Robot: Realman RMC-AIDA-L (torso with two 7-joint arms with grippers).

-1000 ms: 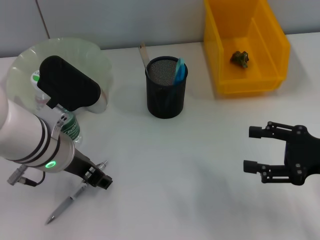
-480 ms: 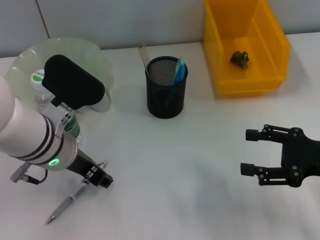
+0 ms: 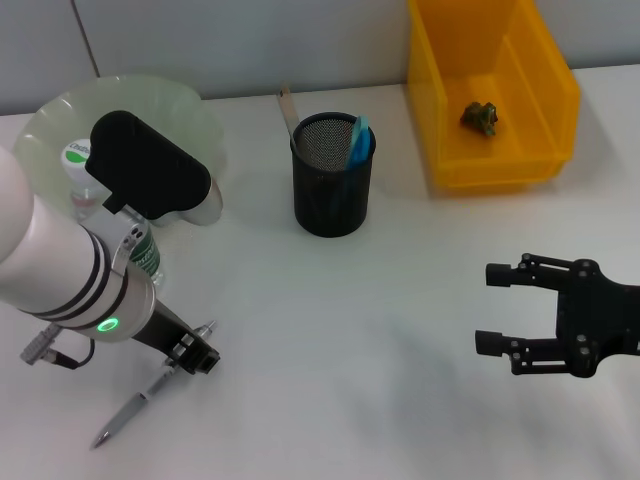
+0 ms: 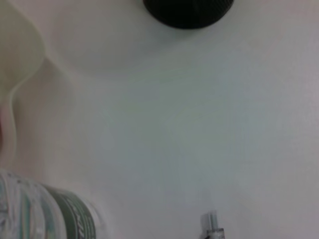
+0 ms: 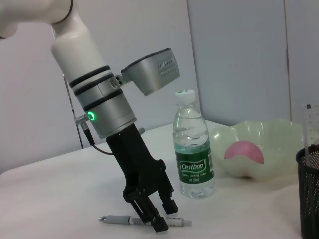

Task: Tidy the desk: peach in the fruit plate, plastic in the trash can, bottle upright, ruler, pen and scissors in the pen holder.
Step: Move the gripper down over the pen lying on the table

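Note:
A silver pen (image 3: 140, 403) lies on the white table at the front left; it also shows in the right wrist view (image 5: 119, 219). My left gripper (image 3: 195, 358) is down at the pen's upper end, and in the right wrist view (image 5: 164, 215) its fingers stand open on either side of the pen. A clear bottle (image 5: 193, 149) with a green label stands upright beside it (image 3: 142, 255). A pink peach (image 5: 244, 152) lies in the pale green plate (image 3: 50, 125). The black mesh pen holder (image 3: 332, 185) holds blue scissors (image 3: 358, 140) and a ruler (image 3: 288, 108). My right gripper (image 3: 492, 308) is open and empty at the right.
A yellow bin (image 3: 545, 90) at the back right holds a crumpled piece of plastic (image 3: 480, 117). The left wrist view shows the holder's base (image 4: 188, 7), the bottle (image 4: 45, 214) and the pen's end (image 4: 212, 226). A wall runs along the table's back.
My left gripper has closed slightly around the pen. My right gripper has drifted a little to the left and toward the front. The pen, the bottle and the holder have not moved.

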